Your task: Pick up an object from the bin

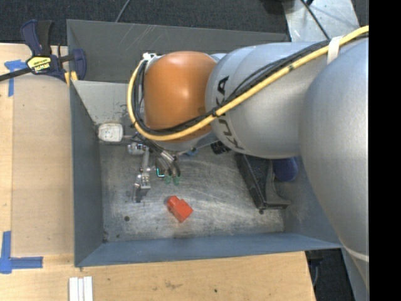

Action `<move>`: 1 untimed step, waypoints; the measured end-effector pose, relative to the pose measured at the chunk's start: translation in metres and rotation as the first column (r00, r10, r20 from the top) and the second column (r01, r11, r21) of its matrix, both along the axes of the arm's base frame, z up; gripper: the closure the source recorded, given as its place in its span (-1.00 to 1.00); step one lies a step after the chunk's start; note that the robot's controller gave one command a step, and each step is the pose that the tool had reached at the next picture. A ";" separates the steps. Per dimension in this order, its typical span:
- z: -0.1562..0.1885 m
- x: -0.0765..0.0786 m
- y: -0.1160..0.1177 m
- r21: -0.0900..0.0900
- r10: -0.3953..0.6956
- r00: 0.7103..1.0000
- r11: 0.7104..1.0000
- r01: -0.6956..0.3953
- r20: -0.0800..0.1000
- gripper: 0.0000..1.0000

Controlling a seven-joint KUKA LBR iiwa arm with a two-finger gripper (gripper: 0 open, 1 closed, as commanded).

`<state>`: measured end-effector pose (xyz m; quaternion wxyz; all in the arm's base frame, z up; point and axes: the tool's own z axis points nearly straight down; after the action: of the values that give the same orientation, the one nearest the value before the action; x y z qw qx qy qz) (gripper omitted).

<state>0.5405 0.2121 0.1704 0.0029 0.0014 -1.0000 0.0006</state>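
My gripper hangs under the arm's orange cover over the left middle of the bin floor. Its two fingers stand apart, open, with nothing between them. A small red block lies on the floor just below and to the right of the fingertips, apart from them. A small white rounded thing rests against the bin's left wall, up and to the left of the gripper.
A black flat tool-like thing lies at the right of the bin, partly under the arm. Beside it a blue thing peeks out. The arm covers the bin's back and right.
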 end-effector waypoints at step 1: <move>-0.100 -0.045 -0.053 0.005 0.099 0.995 0.995 -0.100 0.017 -1.00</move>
<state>0.4955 0.1586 0.0709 -0.0056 0.0512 -0.9987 -0.0022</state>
